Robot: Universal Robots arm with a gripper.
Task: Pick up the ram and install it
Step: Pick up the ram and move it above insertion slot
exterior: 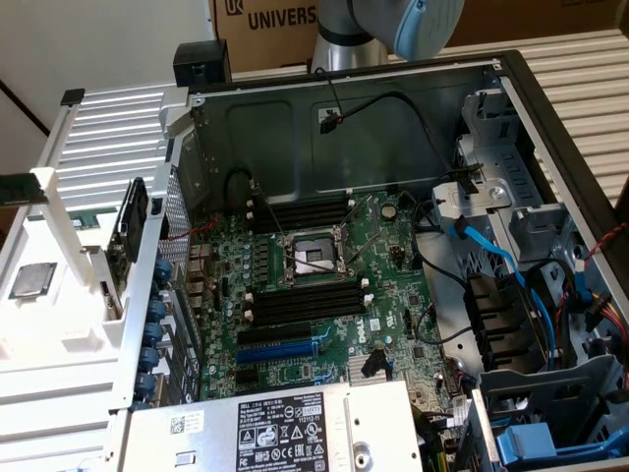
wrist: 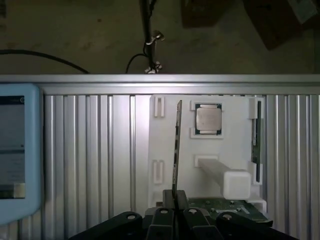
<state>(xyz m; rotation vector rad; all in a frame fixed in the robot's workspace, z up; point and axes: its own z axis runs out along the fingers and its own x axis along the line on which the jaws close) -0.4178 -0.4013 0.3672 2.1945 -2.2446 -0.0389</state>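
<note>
Jaws narrow, the gripper (wrist: 175, 199) is clamped on one end of the ram (wrist: 176, 145), stick edge-on. The ram is over the white holder tray (wrist: 165, 145), near the CPU (wrist: 208, 119). Can't tell if it touches the tray. The tray sits outside the PC case (exterior: 511, 98), on the exterior view's left.

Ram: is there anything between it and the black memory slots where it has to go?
The gripper is shut on the ram, above the white fixture. The memory slots look empty, with nothing lying across them. Only the case wall stands between the fixture and the motherboard.
</note>
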